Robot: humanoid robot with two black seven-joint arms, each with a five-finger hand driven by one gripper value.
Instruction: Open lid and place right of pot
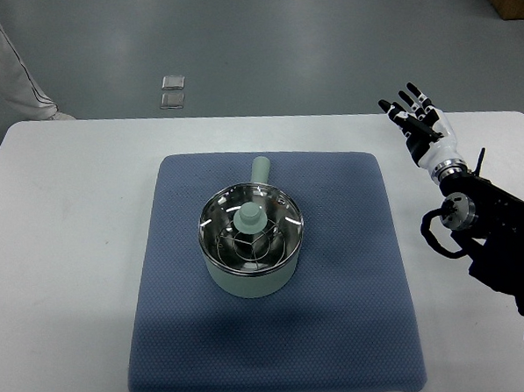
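A pale green pot [248,255] sits near the centre of a blue mat [272,337] on a white table [75,239], its glass lid [250,230] still seated on the rim. The lid is clear, ringed in bright metal, with a round green knob [248,217] at its middle; a wire basket shows through the glass. The pot's short green handle [260,170] points to 12 o'clock, toward the table's far edge.

The right hand [416,116] hangs over the table's far right corner, at roughly 2 o'clock from the pot and well apart from it. Its dark fingers [401,101] are spread and hold nothing. The white wrist leads back into a black forearm [493,230] that comes in from the picture's right edge, beyond the mat's right border.

At 3 o'clock from the pot the mat lies bare up to its right edge, with a strip of white table beyond it, partly covered by the forearm. At 9 o'clock the mat is also bare, with a wide stretch of table past it. At 6 o'clock the mat runs nearly to the near edge of the table.

Two small clear squares [172,92] lie on the grey floor [296,48] beyond the table at 11 o'clock. A white sleeve [13,78] shows at the upper left.
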